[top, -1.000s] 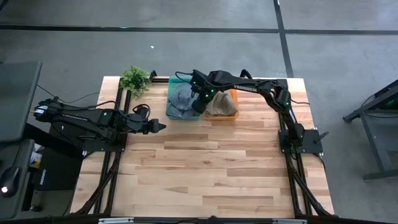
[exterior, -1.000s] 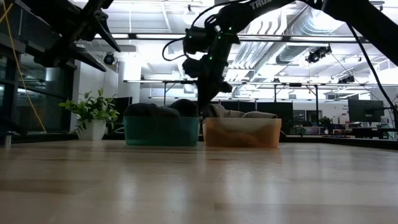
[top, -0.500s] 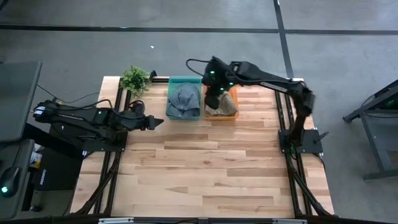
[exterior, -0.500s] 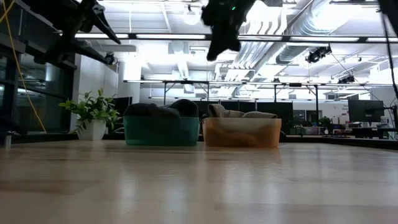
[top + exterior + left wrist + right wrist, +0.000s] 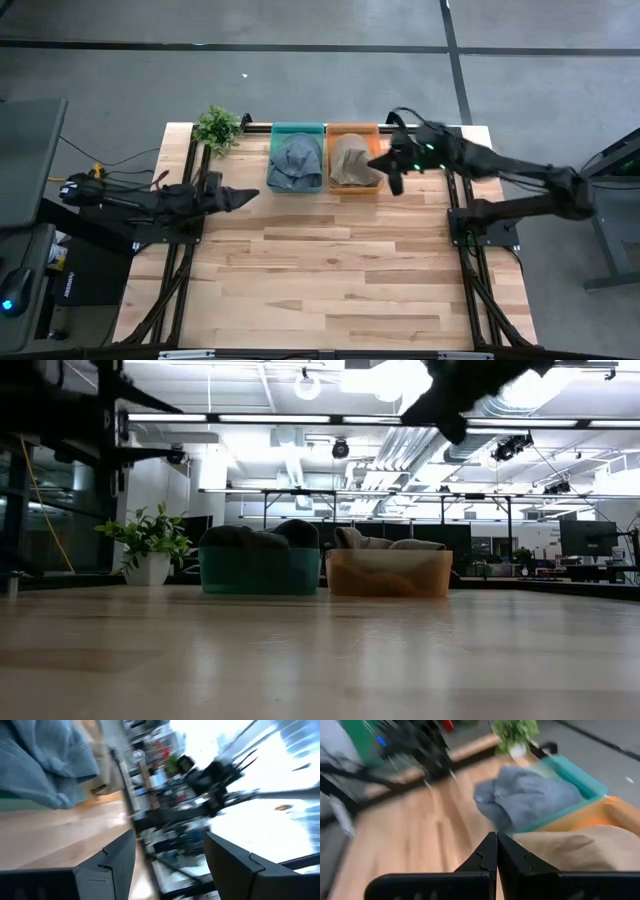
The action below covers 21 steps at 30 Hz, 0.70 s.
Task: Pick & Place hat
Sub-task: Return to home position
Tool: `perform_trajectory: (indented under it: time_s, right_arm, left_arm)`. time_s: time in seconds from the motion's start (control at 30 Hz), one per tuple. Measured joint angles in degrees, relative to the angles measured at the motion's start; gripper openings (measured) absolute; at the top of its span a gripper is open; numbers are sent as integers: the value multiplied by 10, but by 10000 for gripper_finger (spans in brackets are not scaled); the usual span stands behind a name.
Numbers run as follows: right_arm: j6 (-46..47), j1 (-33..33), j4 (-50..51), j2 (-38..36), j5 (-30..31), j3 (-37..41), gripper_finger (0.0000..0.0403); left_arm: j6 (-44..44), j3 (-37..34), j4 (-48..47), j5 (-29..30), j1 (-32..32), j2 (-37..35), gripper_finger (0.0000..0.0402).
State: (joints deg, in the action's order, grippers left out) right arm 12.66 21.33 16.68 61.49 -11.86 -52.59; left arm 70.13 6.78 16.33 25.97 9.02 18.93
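Observation:
A blue-grey hat (image 5: 295, 162) lies in the teal bin (image 5: 297, 130) at the table's far edge; a tan hat (image 5: 350, 160) fills the orange bin (image 5: 375, 186) beside it. In the low view both bins (image 5: 259, 571) (image 5: 388, 573) stand side by side with the hats bulging over their rims. My right gripper (image 5: 393, 183) is shut and empty, raised just right of the orange bin; its wrist view shows the shut fingers (image 5: 496, 851) above the tan hat (image 5: 570, 851) and blue-grey hat (image 5: 525, 800). My left gripper (image 5: 250, 194) is open and empty, left of the teal bin (image 5: 165, 865).
A small potted plant (image 5: 217, 128) stands at the table's far left corner, left of the teal bin. Bare wooden tabletop (image 5: 330, 270) spreads across the middle and near side. Black frame rails (image 5: 462, 260) run along both side edges.
My right gripper has risen from over the teal bin and swung toward the table's right, past the orange bin, pulling back toward its base. My left arm has drawn back slightly toward the table's left. The hats have stayed in their bins.

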Motion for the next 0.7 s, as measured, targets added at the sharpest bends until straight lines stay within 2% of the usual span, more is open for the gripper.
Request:
perform_trajectory:
  time_s: [0.13, 0.2, 0.3, 0.47, 0.7]
  right_arm:
    - [59, 0, -146, -114, -25, 150, 0]
    - [91, 0, -214, -162, -27, 212, 0]
    - [123, -1, -279, -227, -25, 285, 0]
    - [143, -1, -302, -311, -15, 345, 0]
    - [147, -1, -301, -388, -13, 393, 0]
  left_arm:
    - [2, -57, 96, 4, 0, -35, 211]
    - [-3, -54, 63, 5, 0, -49, 211]
    - [-22, -54, 61, 6, 0, -54, 211]
    - [-55, -54, 55, 27, 0, -54, 211]
    - [-102, -54, 60, 47, 0, -54, 211]
